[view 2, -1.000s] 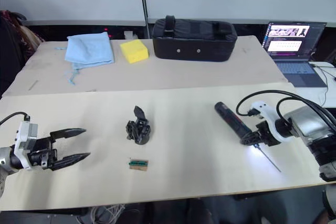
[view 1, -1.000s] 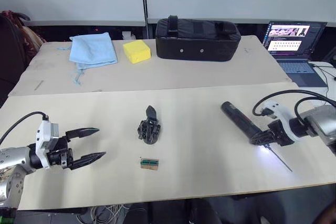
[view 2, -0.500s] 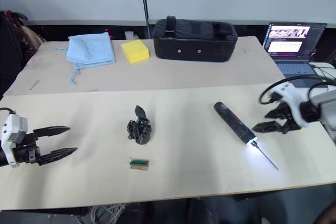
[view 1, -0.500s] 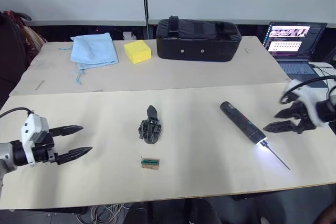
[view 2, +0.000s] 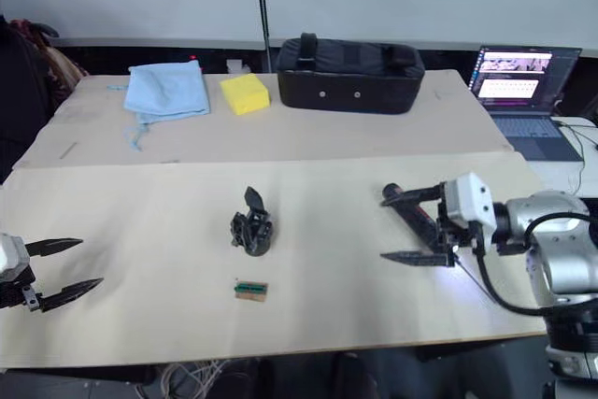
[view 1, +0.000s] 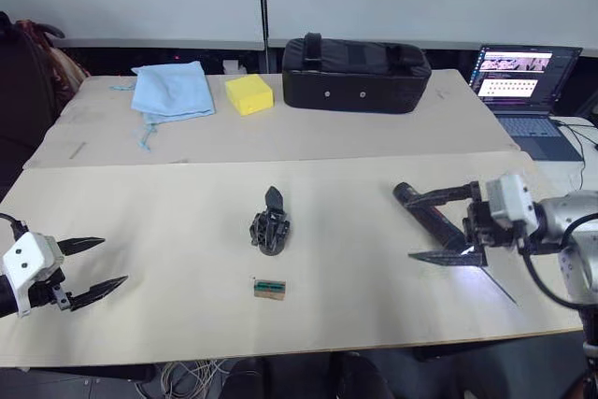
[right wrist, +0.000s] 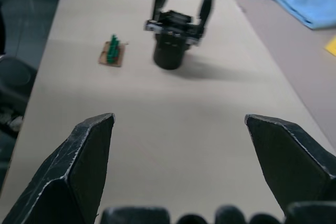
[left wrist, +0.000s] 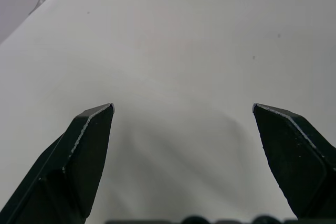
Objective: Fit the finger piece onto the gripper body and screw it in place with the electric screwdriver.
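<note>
Black gripper body (view 1: 270,234) stands mid-table; electric screwdriver (view 1: 432,217) lies rightward.

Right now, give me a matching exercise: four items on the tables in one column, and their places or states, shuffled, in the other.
Items:
1. gripper body
2. electric screwdriver
3. yellow sponge
4. laptop

Places or states:
A. far table, beside the blue cloth
B. mid near table
C. open, screen lit
D. lying on the table under the open right gripper

Pairs: 1-B, 2-D, 3-A, 4-C

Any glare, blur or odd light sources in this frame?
Eye views: the electric screwdriver casts a bright white patch on the table at its tip; the laptop screen glows. Right wrist view: the gripper body is soft, out of focus. Left wrist view: bare table, even light.
</note>
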`<state>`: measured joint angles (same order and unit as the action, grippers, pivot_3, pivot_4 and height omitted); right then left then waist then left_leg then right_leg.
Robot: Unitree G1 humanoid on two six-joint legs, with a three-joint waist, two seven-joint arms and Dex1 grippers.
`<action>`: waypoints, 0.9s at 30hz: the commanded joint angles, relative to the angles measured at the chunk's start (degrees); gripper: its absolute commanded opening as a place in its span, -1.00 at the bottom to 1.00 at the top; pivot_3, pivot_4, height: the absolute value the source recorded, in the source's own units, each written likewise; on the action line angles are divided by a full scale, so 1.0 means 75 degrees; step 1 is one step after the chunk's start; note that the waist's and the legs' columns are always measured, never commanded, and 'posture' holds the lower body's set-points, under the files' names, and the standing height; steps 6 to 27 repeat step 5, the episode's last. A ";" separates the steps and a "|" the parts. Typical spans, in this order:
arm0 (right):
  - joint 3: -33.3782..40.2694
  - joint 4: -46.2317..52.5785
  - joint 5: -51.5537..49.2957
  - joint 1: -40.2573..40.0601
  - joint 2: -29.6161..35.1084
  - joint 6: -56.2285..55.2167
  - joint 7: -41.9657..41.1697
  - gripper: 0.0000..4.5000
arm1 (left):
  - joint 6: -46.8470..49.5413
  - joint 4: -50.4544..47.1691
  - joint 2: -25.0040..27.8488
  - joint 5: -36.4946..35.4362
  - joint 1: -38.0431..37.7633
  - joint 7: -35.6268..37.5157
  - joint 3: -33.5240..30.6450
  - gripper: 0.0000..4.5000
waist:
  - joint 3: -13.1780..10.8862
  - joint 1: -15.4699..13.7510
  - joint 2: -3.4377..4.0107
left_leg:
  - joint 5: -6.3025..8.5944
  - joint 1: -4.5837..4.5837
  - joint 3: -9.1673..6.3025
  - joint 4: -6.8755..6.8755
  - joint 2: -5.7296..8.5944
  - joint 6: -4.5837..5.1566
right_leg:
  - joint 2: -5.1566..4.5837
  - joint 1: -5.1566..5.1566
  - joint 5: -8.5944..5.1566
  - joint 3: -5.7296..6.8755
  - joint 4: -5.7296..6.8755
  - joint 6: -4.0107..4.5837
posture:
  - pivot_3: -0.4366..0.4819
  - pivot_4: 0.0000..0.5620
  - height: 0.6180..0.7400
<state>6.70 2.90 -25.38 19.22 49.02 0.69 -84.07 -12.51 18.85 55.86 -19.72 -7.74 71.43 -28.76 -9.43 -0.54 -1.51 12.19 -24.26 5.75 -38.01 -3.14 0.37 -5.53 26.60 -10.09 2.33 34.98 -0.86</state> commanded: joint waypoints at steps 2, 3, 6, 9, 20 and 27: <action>0.0002 0.0094 0.0012 0.0106 -0.0028 -0.0310 0.0105 0.96 | -0.0055 -0.0115 0.0051 -0.0197 0.0031 -0.0062 -0.0245 1.00 | 0.0000 -0.0007 0.0000 | 0.0002 0.0003 0.0002 -0.0001 0.0012 -0.0003 | -0.0004 -0.0002 0.0000 -0.0001 0.0002 0.0000 | -0.05 -0.47 1.00; -0.0001 0.0058 0.0003 0.0099 -0.0001 -0.0313 0.0089 0.96 | -0.0039 -0.0192 0.0046 -0.0258 0.0008 -0.0042 -0.0272 1.00 | 0.0000 -0.0008 0.0000 | 0.0001 0.0003 0.0002 -0.0001 0.0012 -0.0003 | -0.0003 -0.0002 0.0000 -0.0001 0.0003 0.0000 | -0.05 -0.47 1.00; 0.0044 -0.0039 -0.0034 0.0063 0.0040 -0.0357 0.0058 0.96 | -0.0528 -0.0347 0.0042 -0.0130 -0.0100 -0.0064 -0.0330 1.00 | 0.0000 -0.0009 0.0000 | 0.0000 0.0004 0.0000 -0.0001 0.0010 0.0000 | 0.0003 -0.0003 0.0000 0.0002 0.0005 0.0000 | -0.05 -0.47 1.00; 0.0044 -0.0039 -0.0034 0.0063 0.0040 -0.0357 0.0058 0.96 | -0.0528 -0.0347 0.0042 -0.0130 -0.0100 -0.0064 -0.0330 1.00 | 0.0000 -0.0009 0.0000 | 0.0000 0.0004 0.0000 -0.0001 0.0010 0.0000 | 0.0003 -0.0003 0.0000 0.0002 0.0005 0.0000 | -0.05 -0.47 1.00; 0.0044 -0.0039 -0.0034 0.0063 0.0040 -0.0357 0.0058 0.96 | -0.0528 -0.0347 0.0042 -0.0130 -0.0100 -0.0064 -0.0330 1.00 | 0.0000 -0.0009 0.0000 | 0.0000 0.0004 0.0000 -0.0001 0.0010 0.0000 | 0.0003 -0.0003 0.0000 0.0002 0.0005 0.0000 | -0.05 -0.47 1.00; 0.0044 -0.0039 -0.0034 0.0063 0.0040 -0.0357 0.0058 0.96 | -0.0528 -0.0347 0.0042 -0.0130 -0.0100 -0.0064 -0.0330 1.00 | 0.0000 -0.0009 0.0000 | 0.0000 0.0004 0.0000 -0.0001 0.0010 0.0000 | 0.0003 -0.0003 0.0000 0.0002 0.0005 0.0000 | -0.05 -0.47 1.00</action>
